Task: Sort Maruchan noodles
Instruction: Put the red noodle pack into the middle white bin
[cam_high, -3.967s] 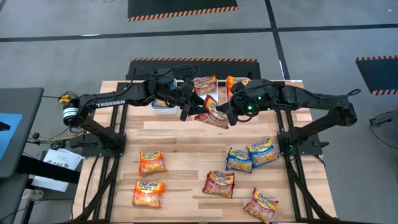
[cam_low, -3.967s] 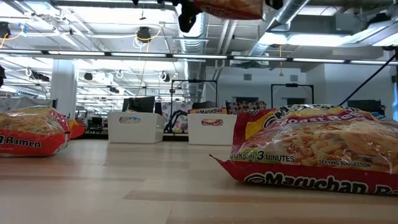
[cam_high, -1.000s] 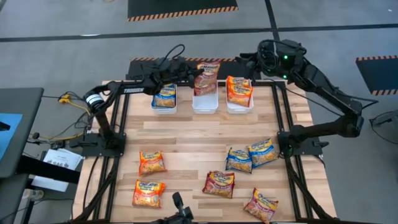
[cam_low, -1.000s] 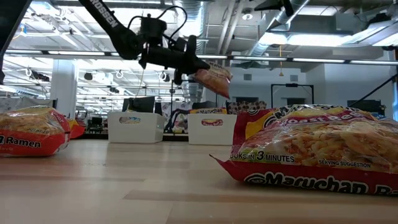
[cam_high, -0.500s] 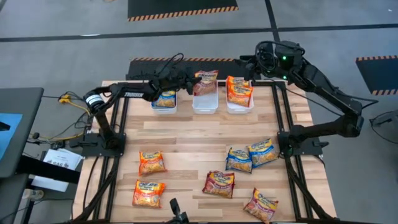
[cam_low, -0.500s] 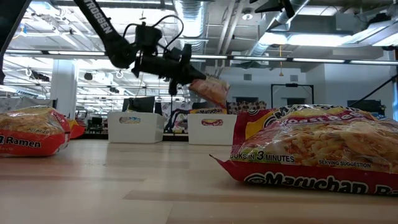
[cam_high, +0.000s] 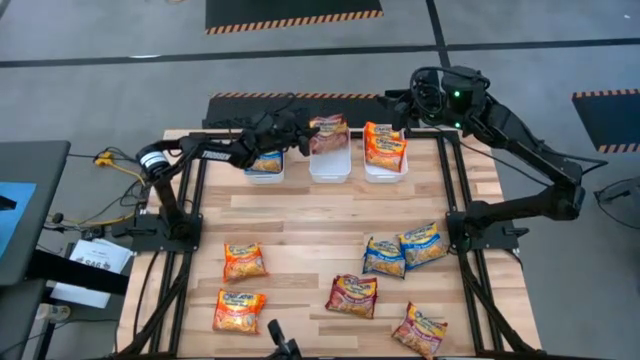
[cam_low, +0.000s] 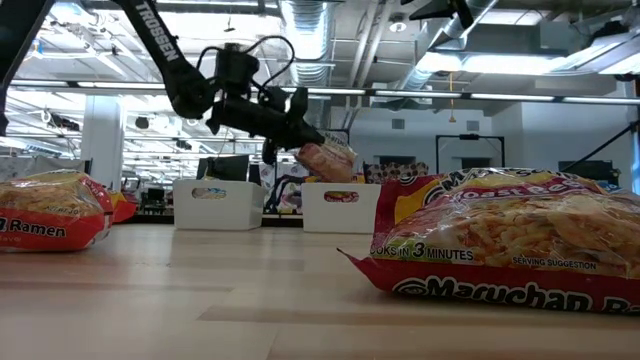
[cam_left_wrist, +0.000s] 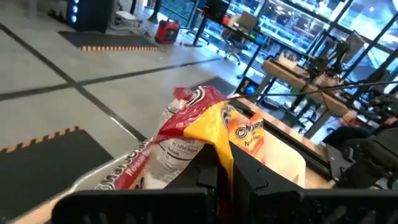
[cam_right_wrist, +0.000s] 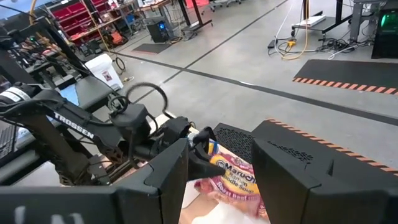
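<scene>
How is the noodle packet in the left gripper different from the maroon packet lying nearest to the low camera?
The held packet hangs tilted in the shut left gripper, above the middle bin; the near maroon packet lies flat and untouched on the table. Both are maroon Maruchan packets.

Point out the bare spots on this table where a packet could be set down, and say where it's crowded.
Bare wood: the wide band between the three white bins and the loose packets, and the middle gap between the two orange packets and the maroon one. Crowded: the right side near the camera and the bin row, where the left gripper holds a maroon packet.
</scene>
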